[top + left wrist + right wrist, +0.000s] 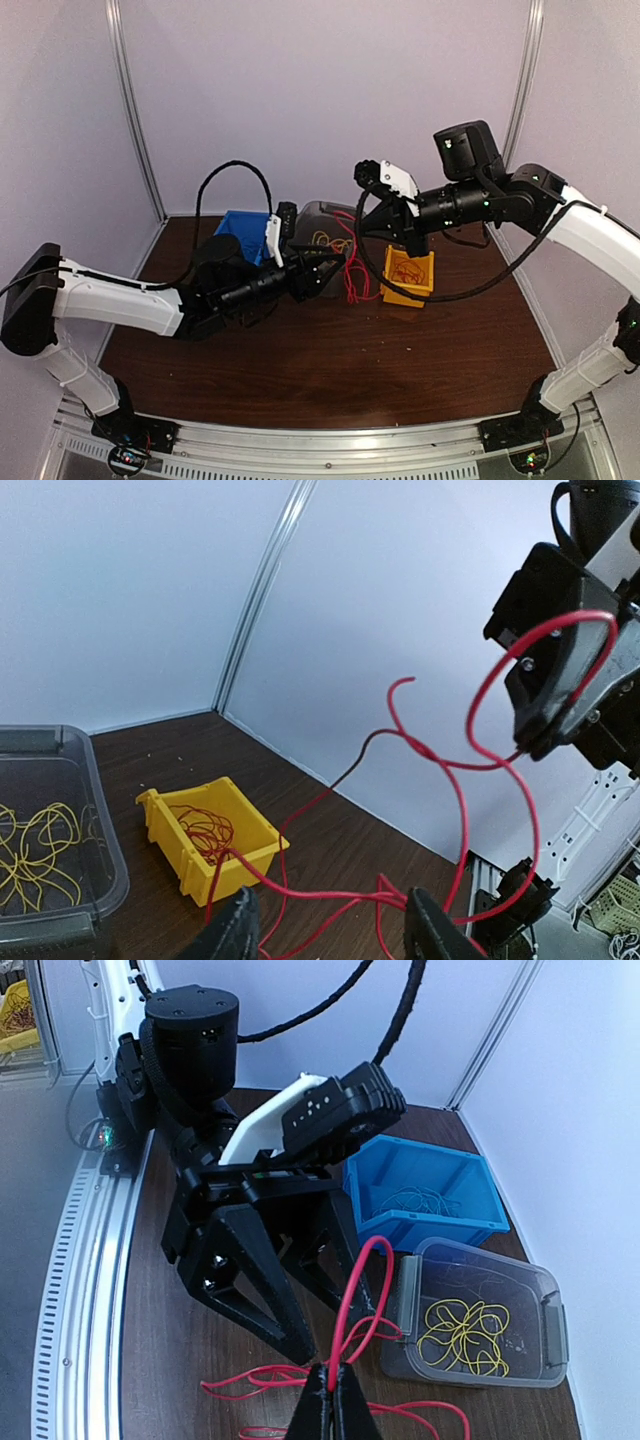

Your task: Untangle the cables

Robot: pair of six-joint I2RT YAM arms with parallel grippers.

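Above the wooden table [330,370], the right gripper [330,1400] pinches the red cable [352,1290]; the left gripper [330,925], jaws apart, probably must clamp it next.

We see thin red wire cables [352,272] tangled in loops, lifted above the surface near its far edge, strands trailing down.

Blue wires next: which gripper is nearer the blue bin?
Left. The left gripper hangs near the blue bin; the right gripper, pinching a red cable, is across the grey tub from it.
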